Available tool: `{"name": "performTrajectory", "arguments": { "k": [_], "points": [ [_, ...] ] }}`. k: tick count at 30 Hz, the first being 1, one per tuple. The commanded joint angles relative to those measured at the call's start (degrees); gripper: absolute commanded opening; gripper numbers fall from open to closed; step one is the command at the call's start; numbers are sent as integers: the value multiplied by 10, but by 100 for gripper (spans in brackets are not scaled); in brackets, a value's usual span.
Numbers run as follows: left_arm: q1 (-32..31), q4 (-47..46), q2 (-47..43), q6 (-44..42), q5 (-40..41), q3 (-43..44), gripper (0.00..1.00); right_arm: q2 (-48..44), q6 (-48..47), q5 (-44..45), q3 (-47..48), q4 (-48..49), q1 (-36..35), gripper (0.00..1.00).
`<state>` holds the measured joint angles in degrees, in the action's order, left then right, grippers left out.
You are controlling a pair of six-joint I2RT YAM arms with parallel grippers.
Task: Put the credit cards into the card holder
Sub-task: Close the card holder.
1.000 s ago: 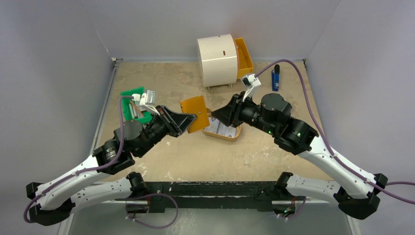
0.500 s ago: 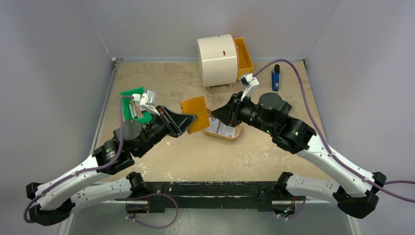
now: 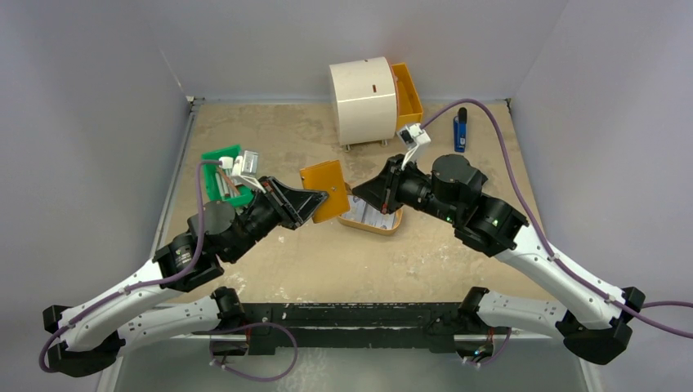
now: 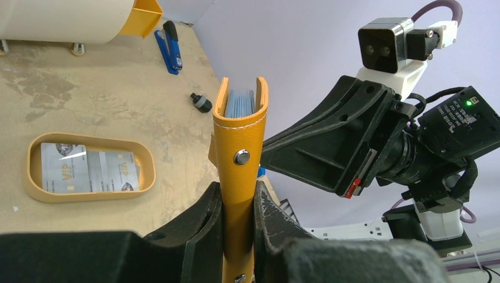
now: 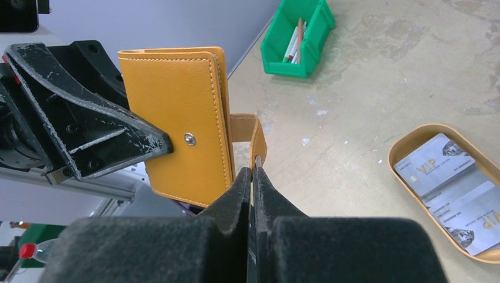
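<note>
My left gripper [image 3: 315,201] [image 4: 238,196] is shut on the orange-tan card holder [image 3: 325,189] [image 4: 239,141] [image 5: 177,118] and holds it upright above the table, snap button facing the wrist camera. Bluish plastic sleeves show inside its top edge. My right gripper [image 3: 361,190] [image 5: 253,171] is shut on the end of the card holder's flap strap [image 5: 252,131], which loops out to the right. Pale credit cards [image 3: 369,214] [image 4: 88,171] [image 5: 454,183] lie flat in the oval tan tray [image 3: 386,229] [image 4: 88,196] [image 5: 407,147] under the right gripper.
A white cabinet [image 3: 364,90] with an orange drawer stands at the back. A green bin [image 3: 221,173] [image 5: 298,35] of sticks sits at the left. A blue tool [image 3: 460,131] [image 4: 168,50] and a small black piece [image 4: 201,103] lie at the back right.
My right gripper's jaws have closed onto the flap strap and the arm has shifted slightly left. The left arm and the card holder have stayed put.
</note>
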<state>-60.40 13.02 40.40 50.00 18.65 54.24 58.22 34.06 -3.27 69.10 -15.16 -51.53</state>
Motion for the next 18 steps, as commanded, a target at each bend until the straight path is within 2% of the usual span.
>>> {"name": "performTrajectory", "arguments": {
  "k": [1,3,7,9,18],
  "points": [
    [2,-32,-8,3,-7,26,0,-5,4,-18,9,26,-2,2],
    [2,-32,-8,2,-8,26,0,-6,2,-18,9,25,-2,2],
    [2,-31,-9,2,-8,26,0,-7,4,-14,7,22,-2,19],
    [2,-31,-9,3,-9,26,0,-6,5,-13,7,22,-2,24],
    [2,-32,-9,3,-11,27,0,-3,5,-7,12,17,-2,22]
  ]
}}
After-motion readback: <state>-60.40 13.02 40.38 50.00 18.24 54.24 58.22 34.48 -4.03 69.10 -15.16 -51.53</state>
